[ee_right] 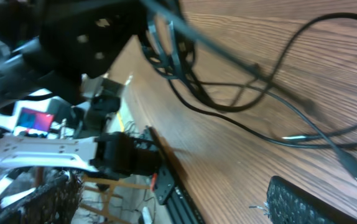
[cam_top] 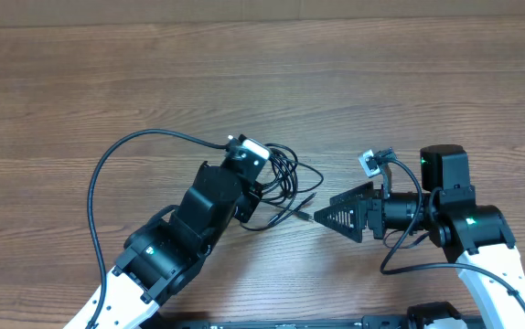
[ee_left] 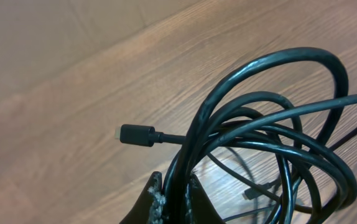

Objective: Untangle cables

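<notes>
The cables (cam_top: 283, 172) are thin black cords hanging in a tangled bundle of loops above the table's middle. My left gripper (cam_top: 261, 194) is shut on several strands of that bundle, and in the left wrist view they run up between its fingers (ee_left: 157, 198). One black plug (ee_left: 135, 134) sticks out to the left of the loops. My right gripper (cam_top: 328, 216) stands open, pointing left, just right of a loose cable end (cam_top: 305, 216). In the right wrist view both finger pads show, with nothing on them. A silvery-tipped end (ee_right: 293, 138) hangs in the air above the right one.
A thicker black lead (cam_top: 98, 187) from the left arm's wrist camera arcs over the table to the left. The wooden table (cam_top: 262, 73) stretches away behind the bundle. Its near edge with a black rail (ee_right: 175, 193) is close to the right gripper.
</notes>
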Controlling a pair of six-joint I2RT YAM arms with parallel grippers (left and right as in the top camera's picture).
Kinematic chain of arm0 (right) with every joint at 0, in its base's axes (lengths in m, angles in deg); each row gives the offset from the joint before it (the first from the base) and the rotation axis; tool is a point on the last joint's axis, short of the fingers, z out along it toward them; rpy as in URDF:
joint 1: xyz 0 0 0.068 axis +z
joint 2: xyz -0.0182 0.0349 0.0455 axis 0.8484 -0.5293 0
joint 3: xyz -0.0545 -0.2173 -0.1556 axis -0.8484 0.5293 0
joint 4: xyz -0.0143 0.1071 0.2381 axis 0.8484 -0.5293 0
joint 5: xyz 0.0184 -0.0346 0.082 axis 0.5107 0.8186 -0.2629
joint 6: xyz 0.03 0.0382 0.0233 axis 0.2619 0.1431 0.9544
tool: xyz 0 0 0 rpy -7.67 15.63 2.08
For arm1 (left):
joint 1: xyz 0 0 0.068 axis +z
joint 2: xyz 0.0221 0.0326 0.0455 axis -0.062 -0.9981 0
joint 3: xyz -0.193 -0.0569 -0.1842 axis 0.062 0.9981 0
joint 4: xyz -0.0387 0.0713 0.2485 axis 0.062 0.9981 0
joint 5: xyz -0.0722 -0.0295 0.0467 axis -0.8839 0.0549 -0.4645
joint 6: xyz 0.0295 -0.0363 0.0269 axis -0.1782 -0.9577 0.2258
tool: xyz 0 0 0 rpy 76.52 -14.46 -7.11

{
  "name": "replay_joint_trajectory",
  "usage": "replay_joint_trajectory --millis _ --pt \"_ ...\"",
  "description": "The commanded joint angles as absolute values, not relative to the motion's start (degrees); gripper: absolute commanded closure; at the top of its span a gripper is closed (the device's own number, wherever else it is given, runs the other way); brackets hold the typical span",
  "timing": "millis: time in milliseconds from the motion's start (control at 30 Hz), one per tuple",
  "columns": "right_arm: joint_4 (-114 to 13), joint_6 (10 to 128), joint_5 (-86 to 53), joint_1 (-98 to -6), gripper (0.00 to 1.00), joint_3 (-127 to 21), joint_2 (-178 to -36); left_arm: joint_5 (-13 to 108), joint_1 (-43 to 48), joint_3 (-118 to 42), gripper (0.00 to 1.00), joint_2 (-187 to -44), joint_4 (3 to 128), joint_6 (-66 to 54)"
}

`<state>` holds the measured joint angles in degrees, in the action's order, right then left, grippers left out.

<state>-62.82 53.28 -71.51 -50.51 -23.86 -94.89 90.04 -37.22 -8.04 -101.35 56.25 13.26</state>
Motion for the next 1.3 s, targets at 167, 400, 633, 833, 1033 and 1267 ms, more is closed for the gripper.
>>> replay_joint_trajectory --millis 167,400,633,833,1033,1267 --pt "-57.9 51.8 -75.1 -50.6 0.06 -24.6 -92.9 69.2 -37.0 -9.8 0.96 -100.8 56.2 -9.6" --pt "-56.0 52.1 -73.0 -50.6 0.37 -24.6 -92.9 62.8 -37.0 -9.8 0.96 -100.9 56.2 -13.0" --pt "-58.0 52.2 -71.4 -50.6 0.81 -24.6 -92.9 61.8 -37.0 -9.8 0.96 -101.0 56.3 -13.8" --pt "-62.1 52.2 -71.0 -50.6 0.96 -24.6 -92.9 67.1 -36.9 -9.8 0.96 -101.0 58.0 -13.3" --pt "-65.0 51.9 -71.0 -50.6 0.96 -24.6 -92.9 74.2 -36.8 -9.8 0.96 -101.0 60.9 -19.0" --pt "-64.7 51.7 -70.5 -50.6 0.96 -24.6 -92.9 81.4 -36.8 -9.8 0.96 -101.0 67.7 -29.7"
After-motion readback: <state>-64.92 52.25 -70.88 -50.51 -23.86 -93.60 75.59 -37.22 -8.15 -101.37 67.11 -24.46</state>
